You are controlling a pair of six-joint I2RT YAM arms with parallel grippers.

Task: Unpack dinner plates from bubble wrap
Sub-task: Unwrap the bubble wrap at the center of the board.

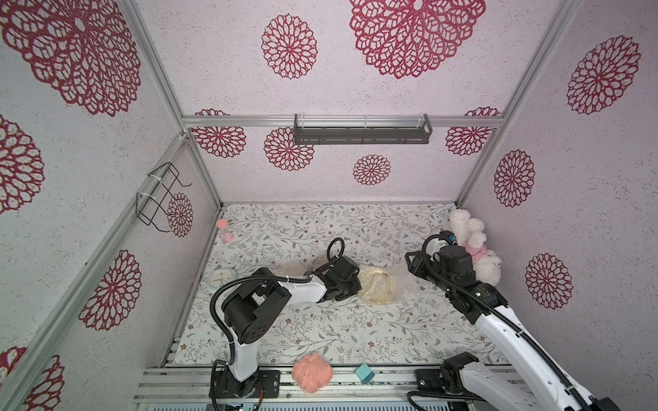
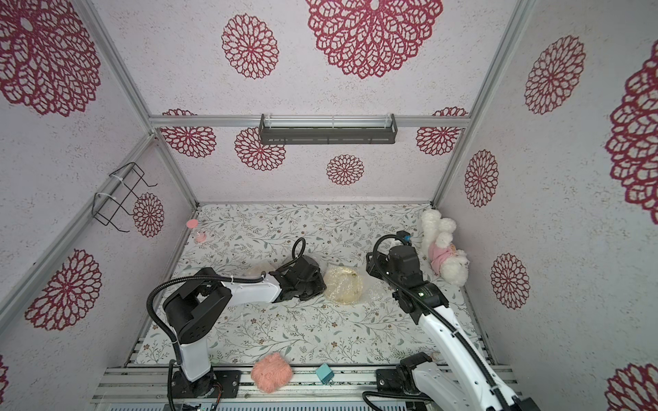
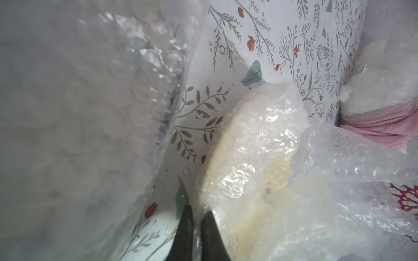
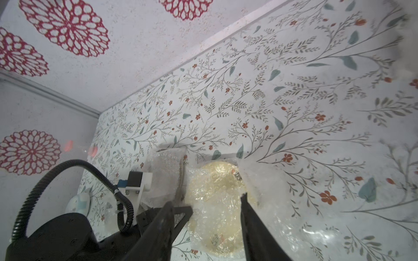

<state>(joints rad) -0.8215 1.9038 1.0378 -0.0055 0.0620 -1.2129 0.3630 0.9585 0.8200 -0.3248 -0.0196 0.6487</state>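
A cream dinner plate (image 1: 377,286) lies mid-table, still covered in bubble wrap (image 1: 414,287), and is seen in both top views (image 2: 343,284). My left gripper (image 3: 198,208) sits at its left edge (image 1: 357,284), shut on a thin fold of the film. My right gripper (image 4: 205,200) hovers at the plate's far right side (image 1: 410,265), open, with nothing between its fingers (image 4: 245,203). A loose flap of wrap (image 4: 255,178) spreads to the right of the plate (image 4: 214,187). A second wrapped plate (image 1: 292,272) lies behind my left arm.
A white clock (image 1: 222,278) and a pink hourglass (image 1: 224,230) stand near the left wall. A white plush toy (image 1: 473,249) leans at the right wall behind my right arm. A pink yarn ball (image 1: 312,372) and a teal box (image 1: 365,373) sit on the front rail.
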